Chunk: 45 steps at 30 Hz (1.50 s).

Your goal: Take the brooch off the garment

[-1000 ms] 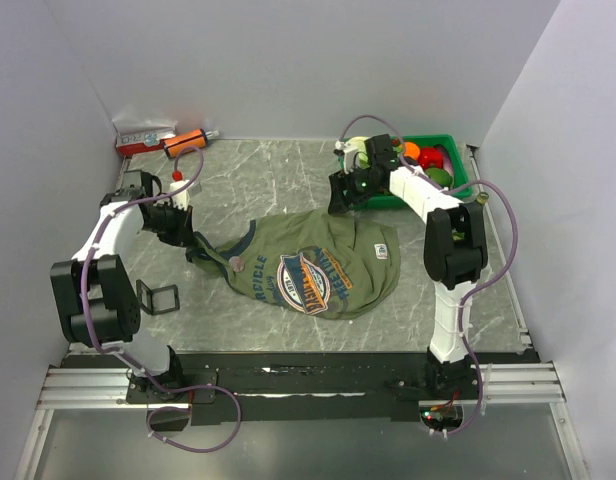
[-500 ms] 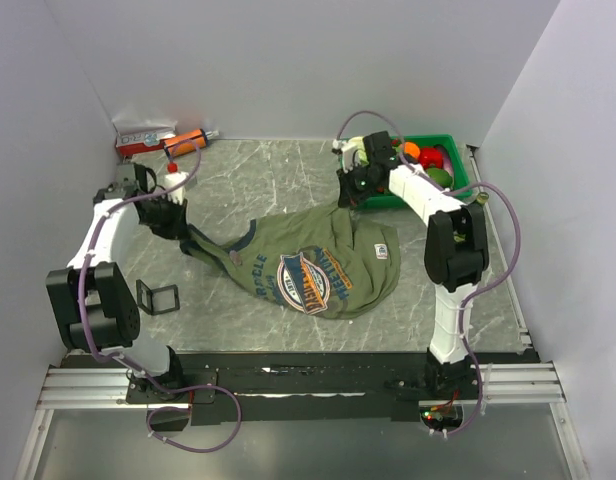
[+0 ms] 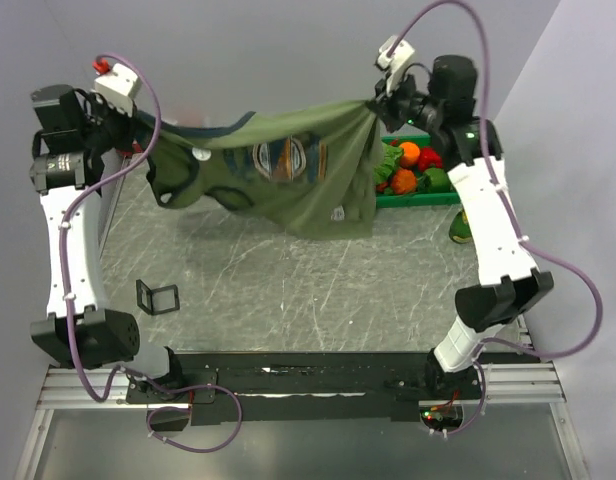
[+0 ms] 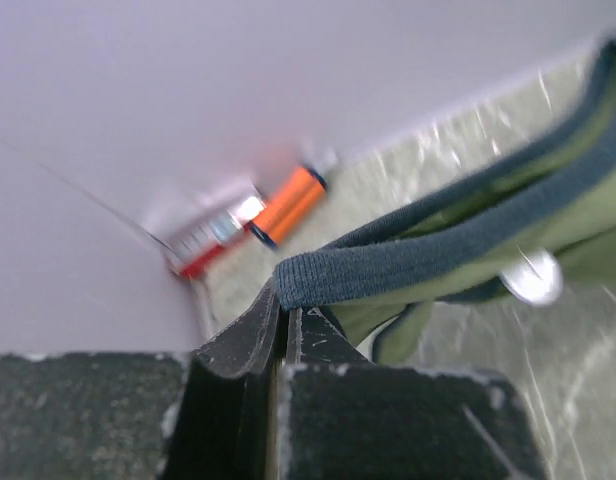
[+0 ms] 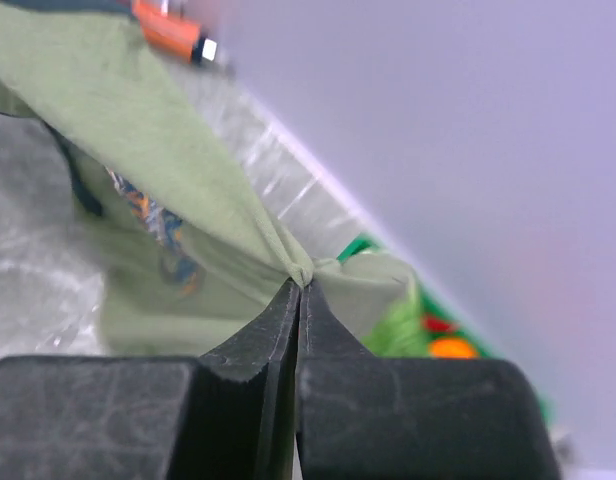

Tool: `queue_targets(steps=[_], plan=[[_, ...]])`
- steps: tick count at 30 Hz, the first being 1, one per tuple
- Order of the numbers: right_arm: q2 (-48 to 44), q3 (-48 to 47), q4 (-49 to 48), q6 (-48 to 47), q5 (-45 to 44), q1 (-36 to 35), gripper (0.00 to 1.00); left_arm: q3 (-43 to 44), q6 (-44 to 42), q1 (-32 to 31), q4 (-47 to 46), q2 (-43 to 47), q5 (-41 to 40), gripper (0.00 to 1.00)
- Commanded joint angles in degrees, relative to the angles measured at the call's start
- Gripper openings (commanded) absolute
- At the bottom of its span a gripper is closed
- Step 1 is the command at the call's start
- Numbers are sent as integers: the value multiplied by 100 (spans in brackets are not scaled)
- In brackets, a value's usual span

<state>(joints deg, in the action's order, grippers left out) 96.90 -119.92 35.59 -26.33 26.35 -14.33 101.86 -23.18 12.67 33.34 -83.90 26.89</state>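
The garment point(image 3: 288, 170), an olive-green T-shirt with navy trim, hangs stretched in the air between both arms, its round chest print facing the top camera. My left gripper point(image 3: 138, 125) is shut on the navy trim at one end point(image 4: 286, 305). My right gripper point(image 3: 373, 103) is shut on a bunched fold of green cloth at the other point(image 5: 300, 285). The brooch point(image 3: 199, 155), a tiny whitish disc, sits on the garment near the collar. In the left wrist view the brooch point(image 4: 531, 278) shows just under the navy band, to the right of my fingers.
A green bin point(image 3: 428, 197) of colourful fruit stands at the back right, partly behind the hanging cloth. A small black stand point(image 3: 158, 297) is on the marble table at the left. An orange cylinder point(image 4: 288, 205) and a red-white box point(image 4: 208, 235) lie by the back wall.
The garment lay on the table; now both arms have risen high and lifted it, spread between them. My right gripper has shut on the cloth.
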Motion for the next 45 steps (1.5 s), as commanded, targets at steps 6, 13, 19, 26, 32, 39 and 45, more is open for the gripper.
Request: queue_targets(steps=[6,13,19,26,32,39,45], plan=[[-1374,1465,1528,-751,-209,-615,0,-869,68,8,-207,1313,-87,1],[-2175,3623,2101,-673,-420,-773,0,-2476,-143,8,164,2000,-9,1],[-1667,4003,1987,-251,45,-678,43,-3699,-624,8,699,1596,61,1],[-1007,4028,1521,137,302,-53,47,-3982,-495,8,489,1394,26,1],[-497,4880,1223,93,-226,-18,52,-3770,-275,8,691,1130,185,1],[100,5435,652,277,-218,97,58,-3814,-187,8,761,1095,228,1],[347,5549,352,409,19,132,51,-3735,-90,8,788,1051,246,1]])
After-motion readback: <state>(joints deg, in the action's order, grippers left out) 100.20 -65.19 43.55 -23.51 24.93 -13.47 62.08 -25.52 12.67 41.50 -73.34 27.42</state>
